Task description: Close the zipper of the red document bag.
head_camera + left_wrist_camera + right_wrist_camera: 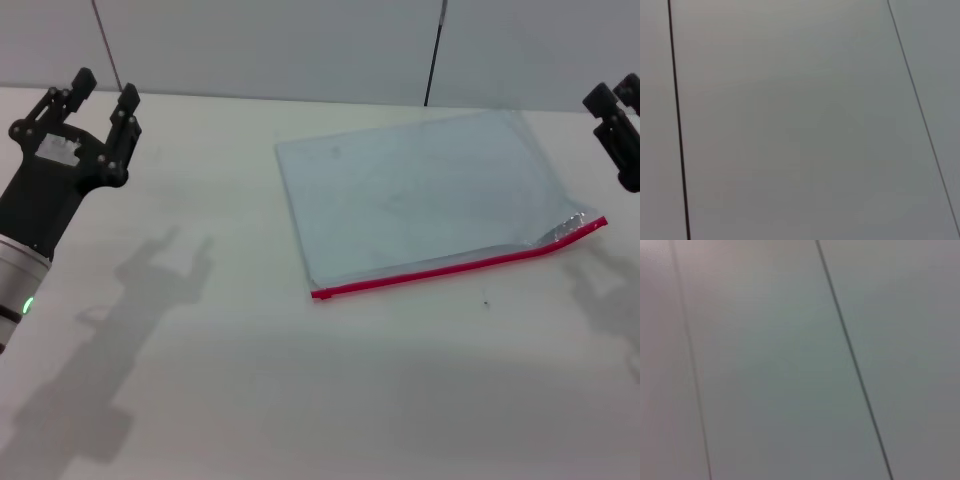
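The red document bag (420, 195), a flat pale blue-grey translucent pouch, lies on the white table (250, 380) right of centre in the head view. Its zipper (450, 268) is a thin red strip along the near long edge, lifted and crinkled at the right end. I cannot make out the slider. My left gripper (105, 88) hovers open at the far left, well away from the bag. My right gripper (615, 100) sits at the right edge, just beyond the bag's right corner, partly cut off. Both wrist views show only grey wall panels.
A grey panelled wall (300, 40) stands behind the table. A thin dark seam between wall panels rises from the table's back edge behind the bag. Shadows of the arms fall on the table surface.
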`<state>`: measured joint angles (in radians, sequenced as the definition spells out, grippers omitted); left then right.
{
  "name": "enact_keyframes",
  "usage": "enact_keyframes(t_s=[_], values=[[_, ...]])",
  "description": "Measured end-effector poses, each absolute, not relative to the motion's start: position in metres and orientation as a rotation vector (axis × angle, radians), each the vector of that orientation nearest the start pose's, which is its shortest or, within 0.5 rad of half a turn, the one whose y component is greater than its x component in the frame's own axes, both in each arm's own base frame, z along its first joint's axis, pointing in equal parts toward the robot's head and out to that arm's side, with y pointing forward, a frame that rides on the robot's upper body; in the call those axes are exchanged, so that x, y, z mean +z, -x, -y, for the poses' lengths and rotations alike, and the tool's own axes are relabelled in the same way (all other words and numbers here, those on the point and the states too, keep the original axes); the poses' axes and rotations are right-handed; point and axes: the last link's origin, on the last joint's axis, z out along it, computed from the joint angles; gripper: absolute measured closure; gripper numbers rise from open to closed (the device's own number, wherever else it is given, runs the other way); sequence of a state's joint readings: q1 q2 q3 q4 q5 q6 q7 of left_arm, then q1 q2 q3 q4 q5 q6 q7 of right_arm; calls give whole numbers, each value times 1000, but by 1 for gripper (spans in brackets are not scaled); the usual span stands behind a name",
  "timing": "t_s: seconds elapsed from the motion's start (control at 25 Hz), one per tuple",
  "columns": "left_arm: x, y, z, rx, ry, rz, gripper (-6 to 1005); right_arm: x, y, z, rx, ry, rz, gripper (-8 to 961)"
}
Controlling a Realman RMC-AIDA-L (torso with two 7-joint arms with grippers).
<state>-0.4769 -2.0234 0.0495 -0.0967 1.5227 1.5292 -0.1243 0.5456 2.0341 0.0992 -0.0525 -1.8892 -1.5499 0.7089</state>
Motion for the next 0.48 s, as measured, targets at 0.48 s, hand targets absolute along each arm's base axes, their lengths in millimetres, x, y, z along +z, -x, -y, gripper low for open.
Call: enact_keyframes(t_s=[0.48], values=[[17, 304, -317, -857, 1639, 199, 533, 9, -278, -330, 1207, 1875, -460, 488]])
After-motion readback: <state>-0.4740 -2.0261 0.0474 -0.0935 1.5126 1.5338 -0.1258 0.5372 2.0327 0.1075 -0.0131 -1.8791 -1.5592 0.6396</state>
